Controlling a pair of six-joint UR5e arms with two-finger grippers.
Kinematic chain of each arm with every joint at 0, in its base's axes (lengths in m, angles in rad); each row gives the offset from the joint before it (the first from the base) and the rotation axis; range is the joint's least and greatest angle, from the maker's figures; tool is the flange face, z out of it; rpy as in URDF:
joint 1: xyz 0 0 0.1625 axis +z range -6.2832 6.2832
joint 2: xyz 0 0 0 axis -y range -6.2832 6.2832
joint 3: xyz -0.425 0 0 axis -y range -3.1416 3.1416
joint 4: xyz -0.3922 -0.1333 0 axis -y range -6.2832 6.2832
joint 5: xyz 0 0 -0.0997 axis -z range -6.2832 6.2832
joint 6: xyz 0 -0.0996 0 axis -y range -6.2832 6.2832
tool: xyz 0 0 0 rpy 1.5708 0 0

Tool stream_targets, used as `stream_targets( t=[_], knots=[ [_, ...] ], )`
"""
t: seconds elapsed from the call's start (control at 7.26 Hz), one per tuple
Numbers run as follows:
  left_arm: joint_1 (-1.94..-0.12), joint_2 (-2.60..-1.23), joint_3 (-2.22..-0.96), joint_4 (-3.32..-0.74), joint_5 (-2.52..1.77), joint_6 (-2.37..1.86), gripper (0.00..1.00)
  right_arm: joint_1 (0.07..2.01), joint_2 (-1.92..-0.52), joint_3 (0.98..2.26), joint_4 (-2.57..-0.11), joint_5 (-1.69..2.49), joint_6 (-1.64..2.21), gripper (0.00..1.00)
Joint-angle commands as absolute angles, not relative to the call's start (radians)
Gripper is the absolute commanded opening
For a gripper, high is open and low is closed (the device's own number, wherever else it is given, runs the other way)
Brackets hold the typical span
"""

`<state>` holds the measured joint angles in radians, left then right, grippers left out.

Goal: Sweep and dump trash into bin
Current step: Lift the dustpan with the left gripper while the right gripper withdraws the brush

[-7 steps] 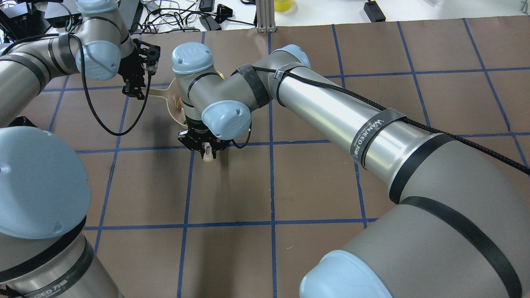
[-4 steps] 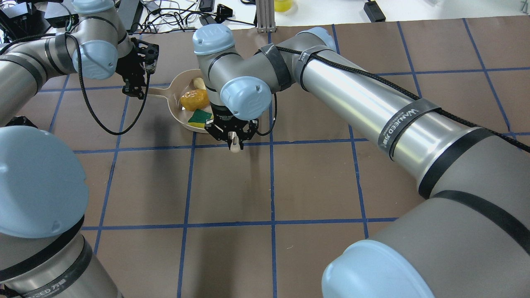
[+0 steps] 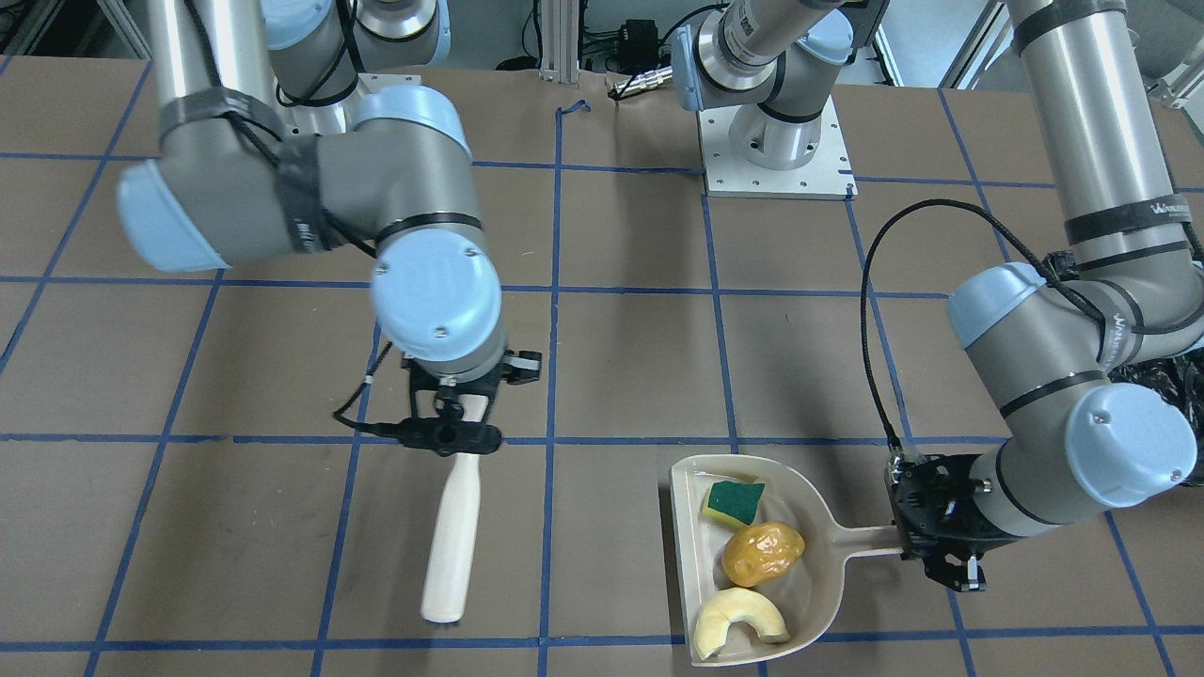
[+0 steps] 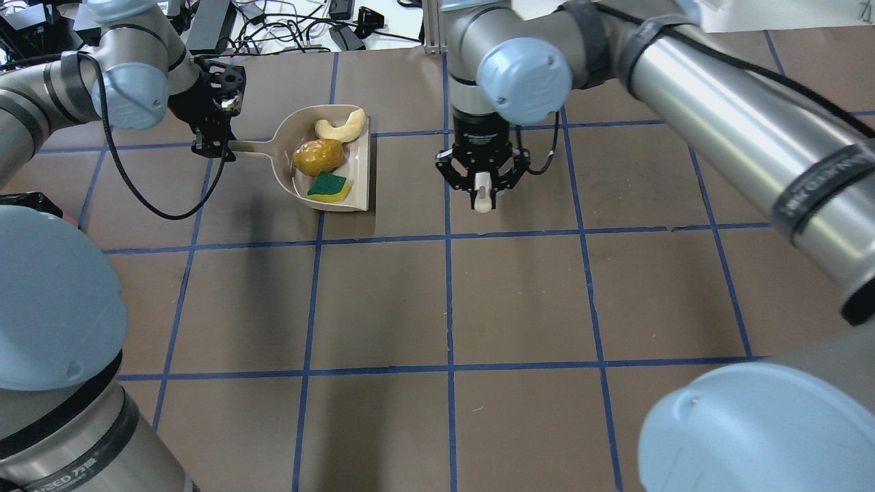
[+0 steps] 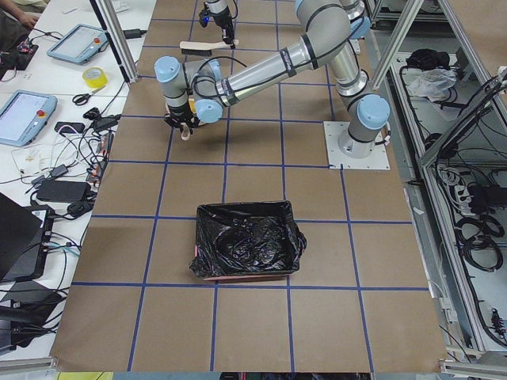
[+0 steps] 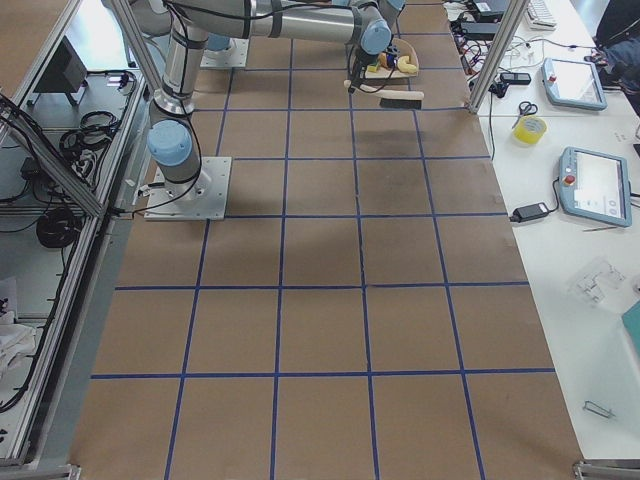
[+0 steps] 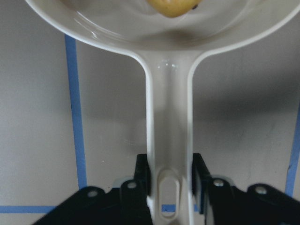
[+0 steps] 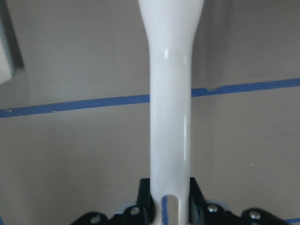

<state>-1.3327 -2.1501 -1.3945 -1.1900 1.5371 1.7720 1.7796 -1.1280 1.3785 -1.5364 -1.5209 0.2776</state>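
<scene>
Exterior front-facing view: a beige plastic dustpan (image 3: 820, 575) is being held flat just above the brown table surface marked with a blue tape grid (image 3: 611, 376). Its flat handle is being clamped between the closed jaws of the left gripper (image 3: 926, 545), as is being confirmed by the left wrist view.

All three pieces of trash are being carried inside the pan. The small yellow-and-green sponge block (image 3: 734, 501) is lying nearest the robot. The golden-brown potato-like lump (image 3: 762, 552) is lying in the middle. The pale cream curved crescent piece (image 3: 738, 621) is lying farthest out, against the pan's open edge.

A cream-white, long-handled brush (image 3: 456, 527) is being gripped at its handle end by the right gripper (image 3: 451, 423), jaws closed on it, well apart from the dustpan. Its head appears to carry dark bristles, though this is being shown only small in the side views.

The rectangular pink-sided bin lined with crinkly black plastic (image 5: 247, 249) is being recorded upright on the table, open at the top, well apart from the dustpan and nearer the left-end camera.
</scene>
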Motion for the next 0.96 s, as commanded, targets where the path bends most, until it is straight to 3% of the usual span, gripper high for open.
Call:
stream_targets(
  t=[0.0,0.41,0.83],
  knots=[
    [-1.272,-2.126,-1.388,-1.250,1.499,1.844,0.13,1.572,-1.245,1.520,-1.531,-1.537,0.039,0.00],
    [-1.146,-2.065,-1.378,-1.328,1.482,1.967,0.12,1.319,-1.272,1.635,-1.603,-1.644,-0.251,0.00],
    [-0.988,-2.020,-1.355,-1.415,1.486,2.223,0.10,1.201,-1.247,1.647,-1.666,-1.680,-0.368,0.00]
  ],
)
